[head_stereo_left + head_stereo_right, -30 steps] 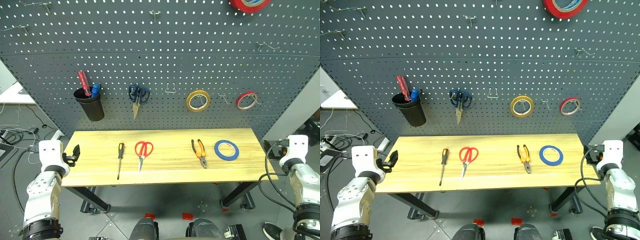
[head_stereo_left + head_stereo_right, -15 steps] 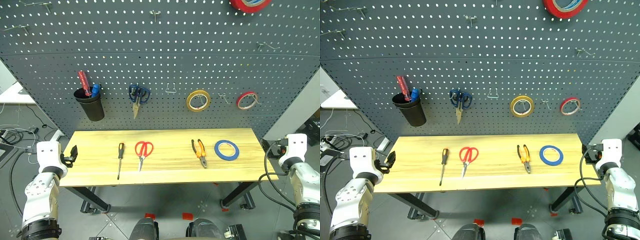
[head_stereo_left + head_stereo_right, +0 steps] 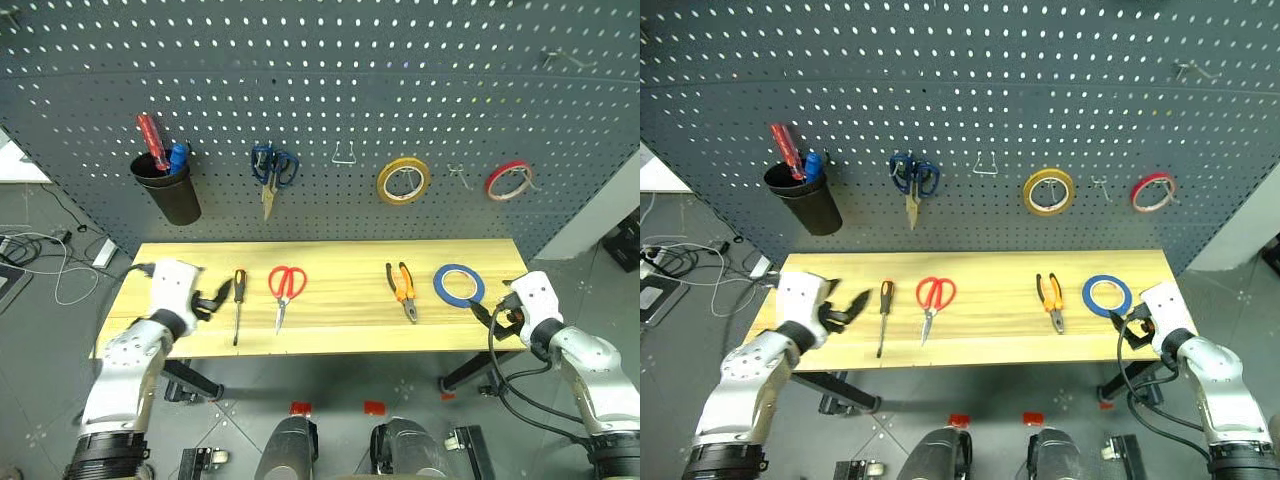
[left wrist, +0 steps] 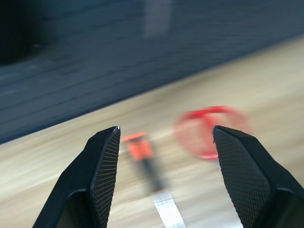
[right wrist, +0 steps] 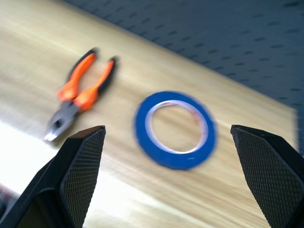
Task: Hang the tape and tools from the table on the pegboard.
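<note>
- Hovering spread and empty: left claw (image 4: 164,178) near screwdriver (image 3: 238,304), right claw (image 5: 166,183) near blue tape (image 5: 175,129).
- Risking, probably, nudged thin items off table (image 3: 340,340) through shallow approach.

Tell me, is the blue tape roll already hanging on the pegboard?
No, the blue tape roll lies flat on the table beside the pliers, below the pegboard.

bare table (image 3: 340,325) between scissors (image 3: 284,290) and pliers (image 3: 400,290), nothing blocking
</note>
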Controlling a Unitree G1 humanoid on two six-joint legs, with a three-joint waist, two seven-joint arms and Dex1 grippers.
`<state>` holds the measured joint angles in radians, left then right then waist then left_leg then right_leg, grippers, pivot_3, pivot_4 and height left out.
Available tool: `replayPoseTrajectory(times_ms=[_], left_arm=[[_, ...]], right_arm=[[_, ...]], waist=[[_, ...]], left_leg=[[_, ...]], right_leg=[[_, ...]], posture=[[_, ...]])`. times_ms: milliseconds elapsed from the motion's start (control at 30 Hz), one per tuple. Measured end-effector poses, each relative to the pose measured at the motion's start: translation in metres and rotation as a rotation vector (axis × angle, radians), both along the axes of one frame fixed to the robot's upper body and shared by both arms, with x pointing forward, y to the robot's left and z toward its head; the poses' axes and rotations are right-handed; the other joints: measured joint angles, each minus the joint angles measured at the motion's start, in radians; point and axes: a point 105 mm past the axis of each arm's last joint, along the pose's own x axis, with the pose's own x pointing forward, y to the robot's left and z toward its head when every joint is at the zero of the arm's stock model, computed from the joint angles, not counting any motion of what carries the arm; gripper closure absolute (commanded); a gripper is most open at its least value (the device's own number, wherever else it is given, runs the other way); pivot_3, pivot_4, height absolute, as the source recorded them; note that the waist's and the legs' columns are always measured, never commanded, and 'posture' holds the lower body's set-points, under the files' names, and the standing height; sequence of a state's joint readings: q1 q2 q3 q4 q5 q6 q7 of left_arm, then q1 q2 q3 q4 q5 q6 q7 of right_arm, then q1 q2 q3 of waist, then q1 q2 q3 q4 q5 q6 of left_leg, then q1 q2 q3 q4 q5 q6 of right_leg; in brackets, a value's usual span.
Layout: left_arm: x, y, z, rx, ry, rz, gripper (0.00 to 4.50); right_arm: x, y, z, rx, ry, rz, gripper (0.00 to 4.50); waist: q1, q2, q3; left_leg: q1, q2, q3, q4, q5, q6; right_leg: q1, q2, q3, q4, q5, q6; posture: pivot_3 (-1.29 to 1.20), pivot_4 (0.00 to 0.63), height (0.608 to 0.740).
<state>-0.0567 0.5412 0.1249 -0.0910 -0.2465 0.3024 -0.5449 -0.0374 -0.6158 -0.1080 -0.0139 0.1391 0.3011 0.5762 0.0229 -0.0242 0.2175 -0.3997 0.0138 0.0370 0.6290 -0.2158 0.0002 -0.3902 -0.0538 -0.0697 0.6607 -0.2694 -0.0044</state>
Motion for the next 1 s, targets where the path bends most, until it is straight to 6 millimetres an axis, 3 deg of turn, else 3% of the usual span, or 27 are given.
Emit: replayPoseTrajectory(times_ms=[233,500,633,767,1000], left_arm=[[0.003,-0.055,0.046,0.04,-0.094,-0.285,1.24],[-0.003,-0.067,0.05,0.114,-0.08,-0.393,1.24],[-0.005,-0.067,0.05,0.124,-0.076,-0.407,1.24],[-0.007,-0.074,0.048,0.135,-0.078,-0.446,1.22],[-0.014,-0.092,0.057,0.096,-0.114,-0.558,1.22]], right_arm=[[0.034,0.012,0.007,-0.031,0.091,0.096,0.0],[0.075,0.013,-0.004,-0.179,0.202,0.177,0.0],[0.084,0.009,-0.012,-0.226,0.244,0.179,0.0],[0.091,0.003,-0.009,-0.272,0.284,0.172,0.88],[0.086,0.001,-0.012,-0.295,0.36,0.22,3.33]], waist=[[-0.006,-0.003,0.072],[-0.012,-0.005,0.129],[-0.008,-0.005,0.143],[-0.005,-0.005,0.144],[0.002,-0.005,0.144]], left_leg=[[-0.011,0.0,0.002,0.0,0.0,0.001],[-0.019,-0.001,0.002,0.001,-0.001,0.0],[-0.02,-0.002,0.001,0.001,-0.001,-0.001],[-0.018,-0.002,0.001,0.002,-0.001,-0.002],[-0.019,-0.002,0.0,0.004,-0.001,-0.003]], right_leg=[[-0.013,0.0,0.0,0.001,0.003,-0.004],[-0.018,-0.001,-0.001,0.0,0.0,0.001],[-0.018,-0.001,-0.002,0.0,0.0,0.001],[-0.017,-0.002,-0.003,0.0,0.0,0.001],[-0.015,-0.002,-0.004,0.001,0.0,0.002]], posture=[[0.01,0.372,0.74],[0.04,0.405,0.74],[0.05,0.404,0.74],[0.04,0.392,0.74],[0.01,0.363,0.74]])
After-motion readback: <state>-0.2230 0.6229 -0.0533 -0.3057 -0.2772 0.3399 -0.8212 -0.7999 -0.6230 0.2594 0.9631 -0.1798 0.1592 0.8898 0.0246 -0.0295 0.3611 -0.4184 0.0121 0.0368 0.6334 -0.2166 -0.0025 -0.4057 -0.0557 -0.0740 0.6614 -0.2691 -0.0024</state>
